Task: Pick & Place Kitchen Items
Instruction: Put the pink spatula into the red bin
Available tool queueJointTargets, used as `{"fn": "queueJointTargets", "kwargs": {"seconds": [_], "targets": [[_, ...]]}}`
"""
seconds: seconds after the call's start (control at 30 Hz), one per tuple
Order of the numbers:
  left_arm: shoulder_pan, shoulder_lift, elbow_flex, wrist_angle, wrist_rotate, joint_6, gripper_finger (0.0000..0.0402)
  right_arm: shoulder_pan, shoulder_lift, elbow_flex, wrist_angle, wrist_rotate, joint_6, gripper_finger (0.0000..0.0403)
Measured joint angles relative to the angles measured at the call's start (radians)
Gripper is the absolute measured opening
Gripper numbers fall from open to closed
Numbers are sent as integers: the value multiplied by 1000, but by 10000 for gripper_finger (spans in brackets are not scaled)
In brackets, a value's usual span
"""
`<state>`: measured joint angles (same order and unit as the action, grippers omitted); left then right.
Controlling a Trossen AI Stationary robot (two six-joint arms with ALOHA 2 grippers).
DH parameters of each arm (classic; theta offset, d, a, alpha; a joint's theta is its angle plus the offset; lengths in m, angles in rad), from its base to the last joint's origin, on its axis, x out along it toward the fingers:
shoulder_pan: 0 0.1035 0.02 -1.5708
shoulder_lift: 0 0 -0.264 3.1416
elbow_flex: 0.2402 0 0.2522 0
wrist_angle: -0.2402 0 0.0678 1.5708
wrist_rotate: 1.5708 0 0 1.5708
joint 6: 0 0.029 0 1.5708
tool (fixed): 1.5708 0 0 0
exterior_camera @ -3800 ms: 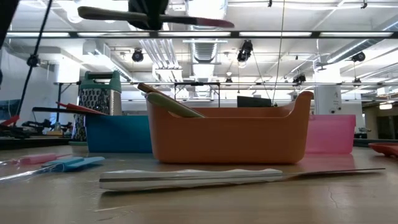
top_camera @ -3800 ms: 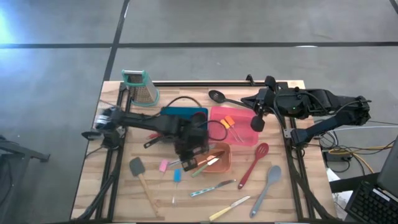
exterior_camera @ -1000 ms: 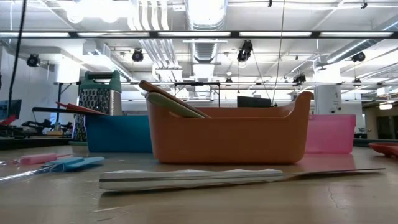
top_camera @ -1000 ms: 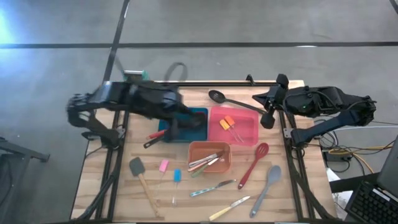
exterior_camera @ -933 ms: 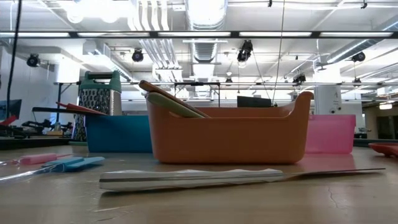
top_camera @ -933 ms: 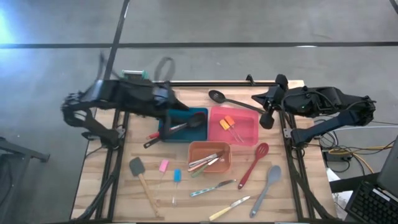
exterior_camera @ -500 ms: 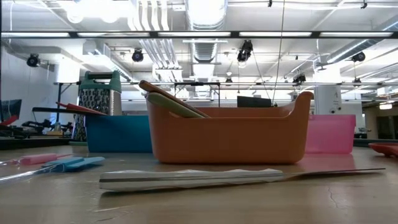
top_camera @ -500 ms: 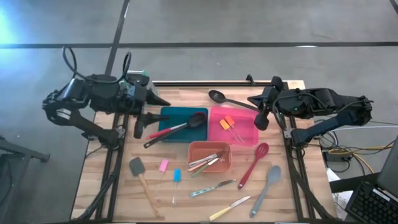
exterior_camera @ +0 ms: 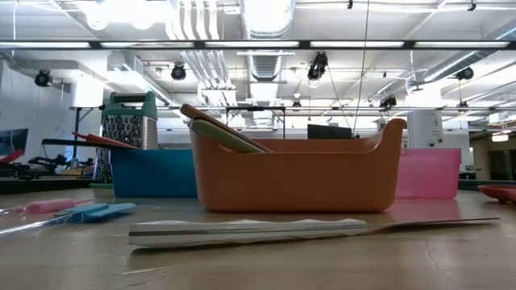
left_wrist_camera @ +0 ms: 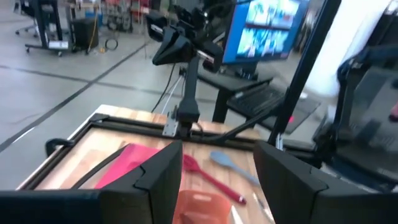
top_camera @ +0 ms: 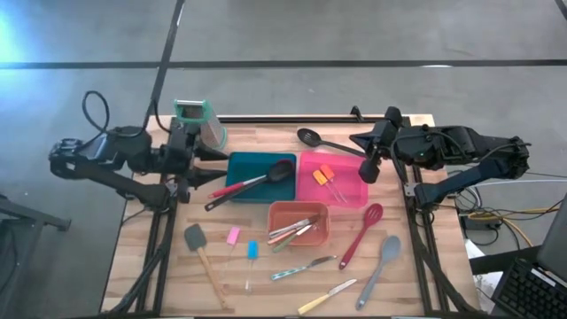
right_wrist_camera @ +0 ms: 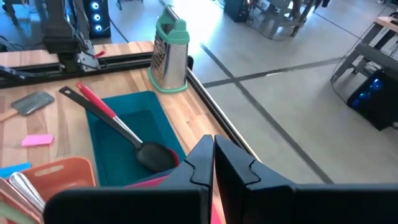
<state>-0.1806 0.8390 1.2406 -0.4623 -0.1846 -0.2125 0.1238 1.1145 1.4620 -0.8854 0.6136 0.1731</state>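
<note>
Two arms, both pulled back to the table's far corners. Left gripper (top_camera: 209, 152) at the far-left edge beside the box grater (top_camera: 198, 122), fingers spread, nothing between them. Near-left on the table (top_camera: 407, 283): grey spatula (top_camera: 199, 248), small pink (top_camera: 233, 236) and blue spatulas (top_camera: 252, 251). Black spoon and a red-handled utensil lie slantwise, heads in the blue tray (top_camera: 239, 163), handles out over its near-left corner. Orange tray (top_camera: 321, 232) holds several knives; the pink tray (top_camera: 359, 193) two orange-headed spatulas (top_camera: 325, 175). Two knives (top_camera: 306, 266) lie on the wood near the front edge. Black ladle (top_camera: 321, 142) behind the pink tray. Red spoon (top_camera: 361, 232) and grey spoon (top_camera: 379, 266) near-right. Right gripper (top_camera: 368, 166) hangs over the pink tray's far-right corner, fingers pressed together, empty.
</note>
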Motion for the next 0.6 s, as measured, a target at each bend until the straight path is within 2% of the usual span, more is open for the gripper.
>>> {"fn": "queueJointTargets", "kwargs": {"seconds": [0.2, 0.37, 0.6], "targets": [[0, -173, -262, 200, -14, -62, 204, 0, 0, 0, 12, 8, 3, 8], [0, -302, -437, 276, -96, -137, 204, -6, 0, 0, 41, 19, 2, 8], [0, -377, -622, 341, -205, -257, 204, -30, 0, 0, 88, 19, 4, 8]]}}
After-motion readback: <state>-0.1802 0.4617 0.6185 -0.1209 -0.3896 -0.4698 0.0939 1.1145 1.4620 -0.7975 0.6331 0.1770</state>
